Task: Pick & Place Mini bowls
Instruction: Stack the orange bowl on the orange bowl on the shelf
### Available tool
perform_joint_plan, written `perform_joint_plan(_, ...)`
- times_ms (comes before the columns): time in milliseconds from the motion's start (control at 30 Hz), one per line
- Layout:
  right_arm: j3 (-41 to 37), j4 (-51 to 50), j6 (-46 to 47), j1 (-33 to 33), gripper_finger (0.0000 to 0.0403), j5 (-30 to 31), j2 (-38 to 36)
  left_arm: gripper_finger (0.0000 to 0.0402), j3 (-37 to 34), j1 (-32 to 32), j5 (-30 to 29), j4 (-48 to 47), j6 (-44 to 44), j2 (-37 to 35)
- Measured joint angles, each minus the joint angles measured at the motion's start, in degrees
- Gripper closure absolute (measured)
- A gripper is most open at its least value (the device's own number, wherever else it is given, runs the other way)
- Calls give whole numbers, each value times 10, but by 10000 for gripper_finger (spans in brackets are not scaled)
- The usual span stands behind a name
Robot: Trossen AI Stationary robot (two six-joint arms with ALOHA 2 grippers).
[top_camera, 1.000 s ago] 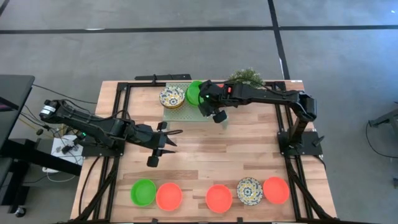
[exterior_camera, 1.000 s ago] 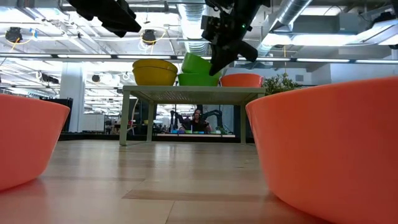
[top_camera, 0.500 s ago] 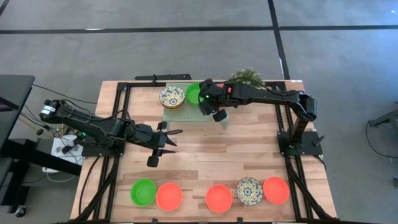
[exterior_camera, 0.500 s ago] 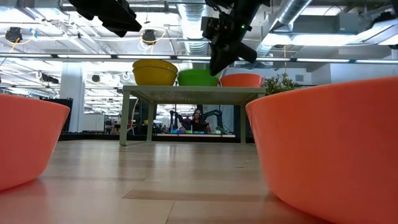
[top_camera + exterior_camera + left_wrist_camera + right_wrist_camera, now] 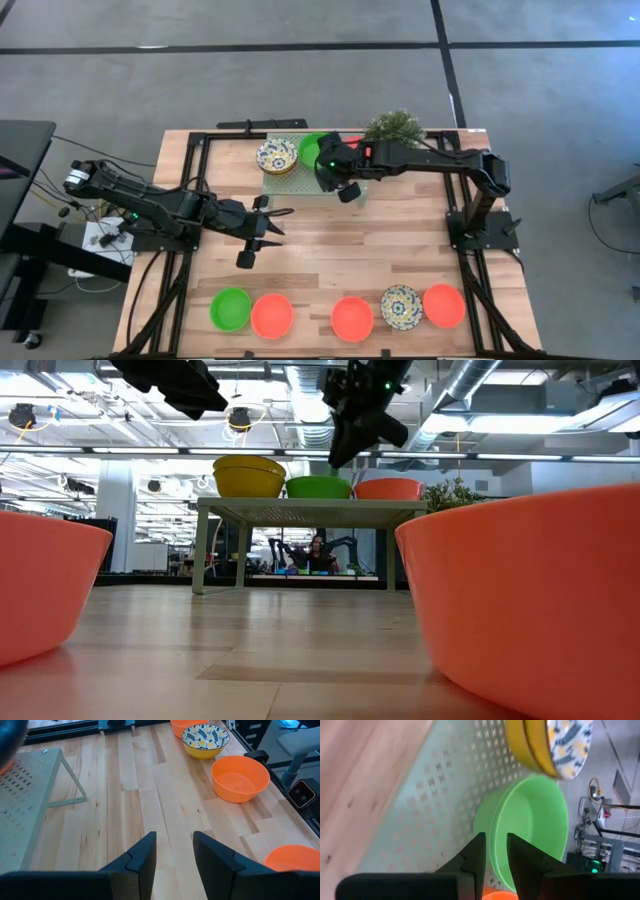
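Observation:
A bright green mini bowl (image 5: 311,150), nested in another, stands level on the perforated stand (image 5: 290,185) at the far middle of the table, between a patterned yellow-sided bowl (image 5: 275,157) and a red-orange bowl (image 5: 388,488). My right gripper (image 5: 345,188) hangs open just above the green bowl (image 5: 530,830), touching nothing; in the low view the right gripper (image 5: 338,455) is clear of the bowl's rim (image 5: 318,480). My left gripper (image 5: 272,224) waits open over the table's left middle. Several more bowls stand along the near edge.
The near row holds a green bowl (image 5: 231,308), red-orange bowls (image 5: 271,316) (image 5: 352,318) (image 5: 444,305) and a patterned bowl (image 5: 401,306). A small potted plant (image 5: 396,124) stands at the far edge behind the right arm. Bare wood lies between the stand and the near row.
The green bowl, held tilted above the stand a second ago, has come down into another green bowl and now sits nested in it on the stand between the yellow-sided and red-orange bowls. My right gripper has let it go and risen clear of its rim, shifting slightly toward the table's left.

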Motion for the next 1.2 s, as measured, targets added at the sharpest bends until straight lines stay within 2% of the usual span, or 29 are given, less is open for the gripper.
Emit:
perform_joint_plan(167,46,-31,31,35,330,0,0,271,0,0,0,-1,-2,0)
perform_joint_plan(433,120,-142,129,71,331,-5,0,271,0,0,0,-3,-2,0)
perform_joint_plan(633,122,-200,184,73,332,-84,0,271,0,0,0,-3,-2,0)
perform_joint_plan(967,122,-260,268,89,332,-97,0,271,0,0,0,-3,-2,0)
perform_joint_plan(1200,92,-253,276,110,332,-172,-7,271,0,0,0,-3,-2,0)
